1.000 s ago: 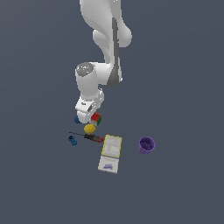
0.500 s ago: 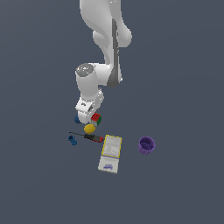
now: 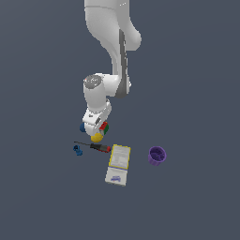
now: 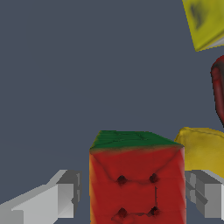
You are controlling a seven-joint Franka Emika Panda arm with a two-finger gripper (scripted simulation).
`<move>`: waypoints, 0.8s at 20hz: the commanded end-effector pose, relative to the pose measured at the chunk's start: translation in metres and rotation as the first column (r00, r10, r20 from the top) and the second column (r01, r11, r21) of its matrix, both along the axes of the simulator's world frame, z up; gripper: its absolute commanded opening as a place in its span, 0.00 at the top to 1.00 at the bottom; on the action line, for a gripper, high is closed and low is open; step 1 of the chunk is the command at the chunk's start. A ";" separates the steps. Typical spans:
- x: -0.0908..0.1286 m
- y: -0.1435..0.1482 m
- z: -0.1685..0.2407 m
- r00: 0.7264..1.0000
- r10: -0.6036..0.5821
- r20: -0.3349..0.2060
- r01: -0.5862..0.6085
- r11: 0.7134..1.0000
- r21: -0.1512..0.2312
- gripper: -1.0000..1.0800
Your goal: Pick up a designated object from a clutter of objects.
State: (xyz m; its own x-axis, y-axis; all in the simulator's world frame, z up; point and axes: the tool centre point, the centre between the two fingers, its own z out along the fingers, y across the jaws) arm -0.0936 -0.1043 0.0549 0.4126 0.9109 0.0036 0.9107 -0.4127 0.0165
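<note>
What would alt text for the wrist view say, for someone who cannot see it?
Close-up of a cube with a red front and green top, standing between the two grey jaws of the gripper, with a gap showing on one side. A yellow ball sits just to the right of the cube, on a plain grey floor.

The arm (image 3: 107, 51) is glossy white with grey joint seams, rounded segments and pale grey blocky fingers (image 4: 61, 197).
</note>
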 end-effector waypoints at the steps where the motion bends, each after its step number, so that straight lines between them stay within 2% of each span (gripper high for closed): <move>1: -0.006 0.000 -0.015 1.000 -0.002 -0.017 0.002 1.000 0.003 0.04; 6: -0.006 0.000 -0.021 1.000 -0.002 -0.017 0.002 1.000 0.004 0.04; 7: -0.006 0.000 -0.021 1.000 -0.002 -0.017 0.002 1.000 0.004 1.00; 16: -0.006 0.000 -0.021 1.000 -0.002 -0.017 0.002 1.000 0.004 1.00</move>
State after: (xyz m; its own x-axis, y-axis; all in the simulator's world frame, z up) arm -0.0865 -0.1047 0.0523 0.4103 0.9119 0.0091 0.9111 -0.4103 0.0388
